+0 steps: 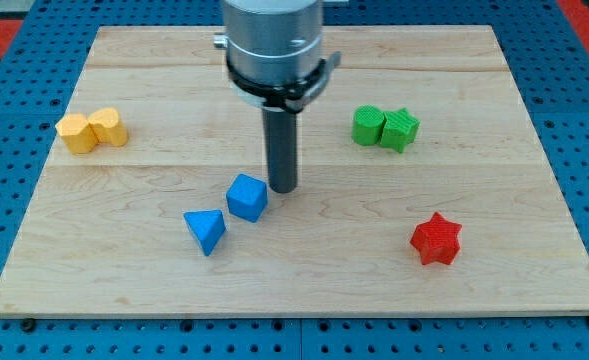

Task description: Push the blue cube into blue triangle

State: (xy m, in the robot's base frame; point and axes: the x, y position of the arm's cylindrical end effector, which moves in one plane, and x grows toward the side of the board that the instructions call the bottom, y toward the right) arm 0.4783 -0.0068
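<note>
Below board centre, toward the bottom edge, blue cube [246, 197] sits just beside blue triangle [205, 231], a sliver apart. Looks light, rigid, slidey on wood (may spin if hit off-centre), so I'd push its upper-right face. Rod vertical, my tip [282, 190] at that face, grasping nothing.

Two blue blocks [246, 197], two yellow [77, 132], two green [368, 125], one red star [436, 239]

no readable text, labels or numbers
</note>
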